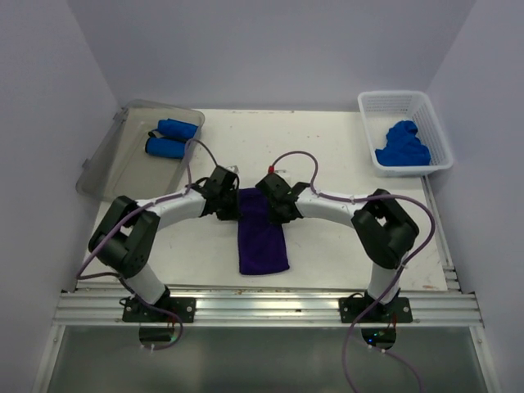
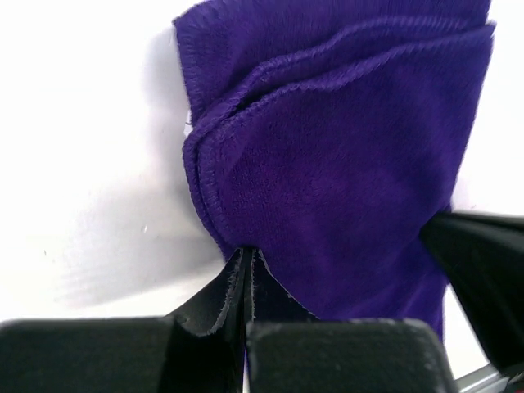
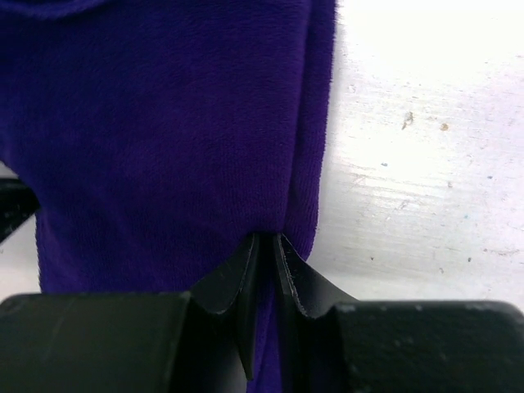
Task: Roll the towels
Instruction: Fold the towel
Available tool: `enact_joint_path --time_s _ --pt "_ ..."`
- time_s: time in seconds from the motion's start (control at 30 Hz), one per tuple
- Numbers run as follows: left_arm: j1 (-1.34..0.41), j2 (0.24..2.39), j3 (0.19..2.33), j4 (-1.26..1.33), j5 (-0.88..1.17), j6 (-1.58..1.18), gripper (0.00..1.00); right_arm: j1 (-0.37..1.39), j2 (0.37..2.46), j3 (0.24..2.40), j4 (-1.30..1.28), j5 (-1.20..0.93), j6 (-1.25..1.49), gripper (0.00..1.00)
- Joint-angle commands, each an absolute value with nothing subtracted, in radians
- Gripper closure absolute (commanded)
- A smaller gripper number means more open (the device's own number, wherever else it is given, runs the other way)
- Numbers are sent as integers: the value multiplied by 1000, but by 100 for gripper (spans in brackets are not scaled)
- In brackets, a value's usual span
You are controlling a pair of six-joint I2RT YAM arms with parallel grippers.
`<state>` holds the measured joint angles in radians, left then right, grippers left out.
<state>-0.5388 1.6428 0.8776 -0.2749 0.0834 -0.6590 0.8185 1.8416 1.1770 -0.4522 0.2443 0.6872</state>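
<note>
Gripping, left: my left gripper (image 2: 248, 260) is pinched tight on the left edge of the purple towel (image 1: 263, 241) at its far end. The fingers nearly meet, with only cloth between them.
Gripping, right: my right gripper (image 3: 266, 250) is nipped on the right edge at the same far end, with a thin fold of cloth caught between the fingers.
Grippers: side by side over the far end, close together but not touching. My right finger shows dark at the right edge of the left wrist view.
Purple towel: mid table (image 1: 344, 254), a long narrow strip running from my grippers back toward my bases. It is folded in layers, with stitched hems stacked at the far end. The near end is free and flat, not rolled.
Far end: I can't tell if it is lifted off the table.
Blue rolls (image 1: 171, 137): two, rolled, side by side in the tray (image 1: 106, 168) at far left, well apart from me.
Blue heap (image 1: 403, 146): a loose unrolled pile in the basket (image 1: 393, 100) at far right.
</note>
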Motion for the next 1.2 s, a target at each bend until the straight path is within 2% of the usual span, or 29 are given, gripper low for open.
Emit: enact_joint_path --time_s 0.0,0.07,0.13,0.17,0.2,0.23,0.3,0.37,0.4,0.5,0.7,0.83,1.0,1.17 --pt "-535 1646 969 -278 46 -597 100 810 1780 1187 -494 285 684 84" --pt "-537 1597 982 -311 48 -595 100 810 1717 1167 -482 285 686 83" --pt "-541 1524 964 -347 60 -598 99 813 1628 1134 -477 287 686 76" --pt "-546 1497 951 -353 69 -610 96 813 1605 1102 -476 281 686 73" --pt "-551 1470 933 -356 93 -617 86 815 1556 1083 -472 264 695 73" --pt "-563 1415 893 -354 106 -626 82 818 1536 1065 -472 256 699 73" --pt "-584 1365 855 -357 121 -664 81 836 1476 1014 -474 244 716 75" --pt "-627 1300 798 -354 127 -718 85 870 1436 976 -466 235 733 79" --pt "-644 1281 778 -335 138 -739 91 880 1422 945 -466 221 753 81" --pt "-704 1235 709 -298 170 -805 100 926 1378 885 -453 190 795 83" --pt "-782 1206 583 -229 245 -853 100 971 1405 805 -397 126 830 85" --pt "-788 1204 466 -180 218 -864 100 976 1436 755 -362 123 839 85" --pt "-788 1261 442 -172 177 -851 100 976 1470 716 -359 153 847 85" --pt "-788 1207 488 -247 141 -842 100 988 1405 719 -383 167 856 85"
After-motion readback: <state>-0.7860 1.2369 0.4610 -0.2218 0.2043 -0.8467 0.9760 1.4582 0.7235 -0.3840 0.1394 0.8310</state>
